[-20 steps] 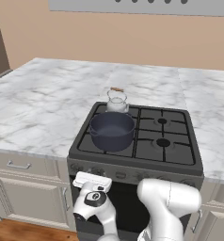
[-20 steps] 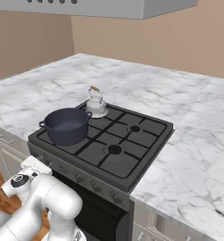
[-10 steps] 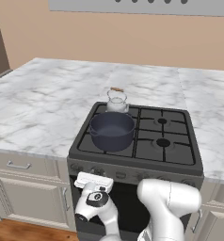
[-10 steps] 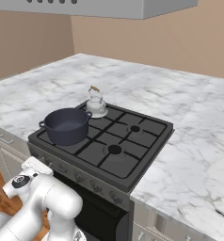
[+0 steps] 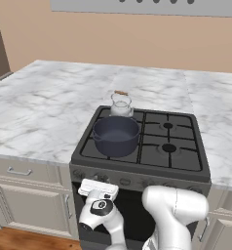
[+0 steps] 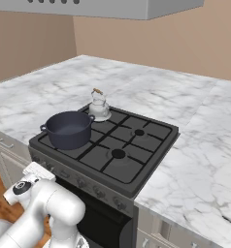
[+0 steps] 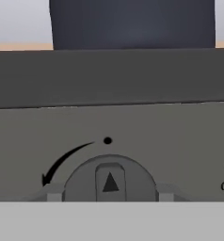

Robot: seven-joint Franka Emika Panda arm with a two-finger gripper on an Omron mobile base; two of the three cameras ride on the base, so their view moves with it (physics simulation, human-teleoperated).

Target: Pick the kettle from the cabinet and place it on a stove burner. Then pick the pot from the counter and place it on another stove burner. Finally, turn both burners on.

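The silver kettle (image 5: 121, 104) (image 6: 98, 104) stands on the back left burner of the dark range (image 5: 137, 171). In front of it, the wide dark blue-grey pot (image 5: 116, 135) (image 6: 68, 129) rests on the front left burner. My gripper (image 7: 109, 193) is low against the range's front panel, open, with a fingertip (image 7: 52, 192) on each side of a round knob (image 7: 109, 179). That knob's pointer aims straight up at the black dot (image 7: 108, 140). The pot's wall (image 7: 132, 23) rises above the panel in the hand view. The cabinet is in view.
Both right burners (image 5: 167, 125) (image 5: 168, 147) are bare. White marble counter (image 5: 45, 107) (image 6: 205, 145) surrounds the range, with beige drawer fronts (image 5: 20, 171) below at the left. More knobs (image 6: 81, 183) line the front panel. A grey hood (image 6: 103, 7) hangs overhead.
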